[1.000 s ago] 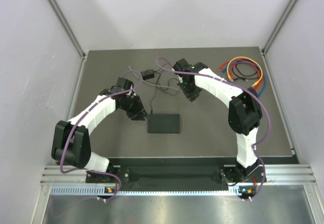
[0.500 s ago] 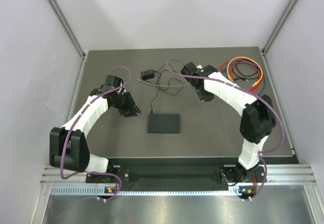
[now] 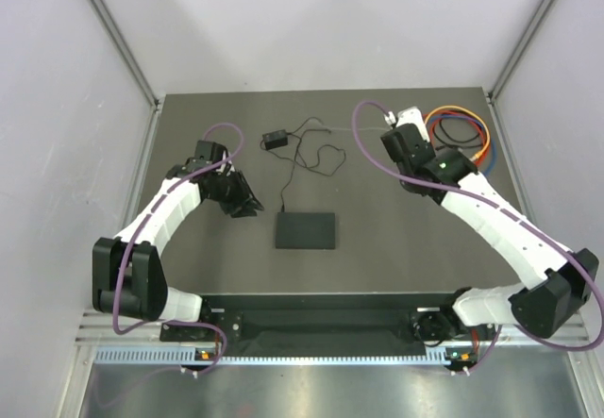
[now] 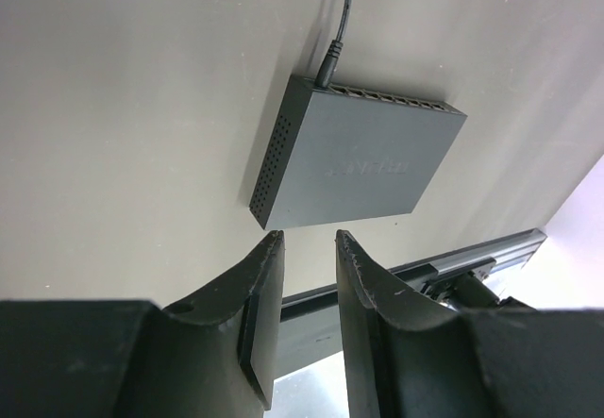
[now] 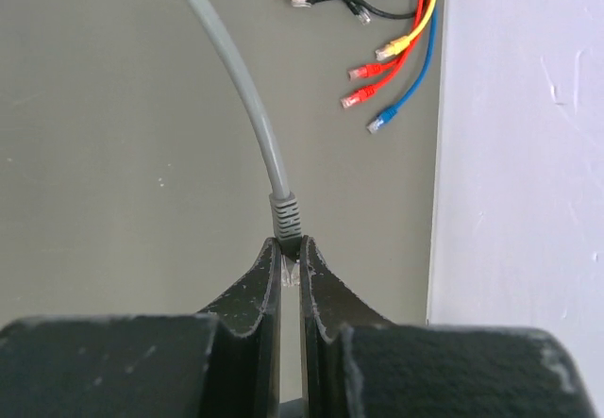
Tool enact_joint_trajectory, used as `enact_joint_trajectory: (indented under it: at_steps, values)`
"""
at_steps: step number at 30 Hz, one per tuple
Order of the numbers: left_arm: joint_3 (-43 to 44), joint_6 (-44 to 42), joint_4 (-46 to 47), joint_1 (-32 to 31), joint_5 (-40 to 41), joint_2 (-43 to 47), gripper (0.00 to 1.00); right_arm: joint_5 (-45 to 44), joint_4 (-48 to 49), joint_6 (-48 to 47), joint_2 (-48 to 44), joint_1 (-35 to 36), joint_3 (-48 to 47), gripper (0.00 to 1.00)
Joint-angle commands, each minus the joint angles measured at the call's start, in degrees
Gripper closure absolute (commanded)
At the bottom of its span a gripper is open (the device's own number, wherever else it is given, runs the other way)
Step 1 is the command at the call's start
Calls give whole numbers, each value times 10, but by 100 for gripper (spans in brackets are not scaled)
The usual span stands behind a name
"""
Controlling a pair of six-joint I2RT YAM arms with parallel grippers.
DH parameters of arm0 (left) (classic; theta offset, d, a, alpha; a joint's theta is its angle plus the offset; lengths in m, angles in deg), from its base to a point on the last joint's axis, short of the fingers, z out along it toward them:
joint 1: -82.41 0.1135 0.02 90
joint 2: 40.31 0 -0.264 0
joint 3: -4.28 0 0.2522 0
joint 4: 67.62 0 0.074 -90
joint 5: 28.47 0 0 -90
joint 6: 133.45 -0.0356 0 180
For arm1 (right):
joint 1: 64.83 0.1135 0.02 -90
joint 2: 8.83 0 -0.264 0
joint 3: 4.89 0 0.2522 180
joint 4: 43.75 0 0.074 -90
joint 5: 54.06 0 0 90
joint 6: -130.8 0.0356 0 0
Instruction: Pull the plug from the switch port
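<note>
On the tabletop (image 3: 377, 258), mid-front, the flat matte-black switch (image 3: 306, 230) lies between both arms. Far right, coloured cables (image 3: 458, 135) sit coiled. Only the left wrist view shows its socket row (image 4: 396, 100), a black lead (image 4: 338, 22) plugged at the corner; the left fingers (image 4: 260, 286) are apart, empty. Well away, the right fingers (image 5: 269, 291) pinch the grey plug (image 5: 286, 215).

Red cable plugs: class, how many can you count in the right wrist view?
3. One red plug lies just above another, near the wall, and a third is at the top edge; others may be hidden.

You have one flat matte-black switch box (image 3: 306, 230), one grey round cable (image 5: 255, 116), and one coil of coloured cables (image 3: 460, 133) beyond the switch.
</note>
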Motion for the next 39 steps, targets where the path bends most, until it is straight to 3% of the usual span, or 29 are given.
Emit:
enact_joint_trajectory:
  at_steps: [1,4,10,19,20,23,27,31,39]
  values:
    - [-3,-6,18,3,-15,2,66,-31,14,3,6,-7,4,100]
    - [-5,-4,20,4,-19,3,66,-23,28,33,-34,-7,-1,100]
    - [-11,-6,19,4,-22,7,66,100,129,24,-157,-43,15,100]
    - [-18,-4,23,4,-33,2,66,392,130,5,-222,-116,20,100]
    - [-19,-3,25,4,-36,1,66,475,108,0,-215,-124,12,100]
    - [-22,0,29,4,-43,-2,67,584,93,4,-186,-154,-9,100]
    - [-28,5,35,4,-46,-3,67,476,172,113,-201,-186,12,100]
    - [-38,13,45,4,-56,-2,67,498,240,180,-170,-271,32,100]
    - [-45,5,37,4,-58,13,67,495,191,192,-11,-367,-34,100]
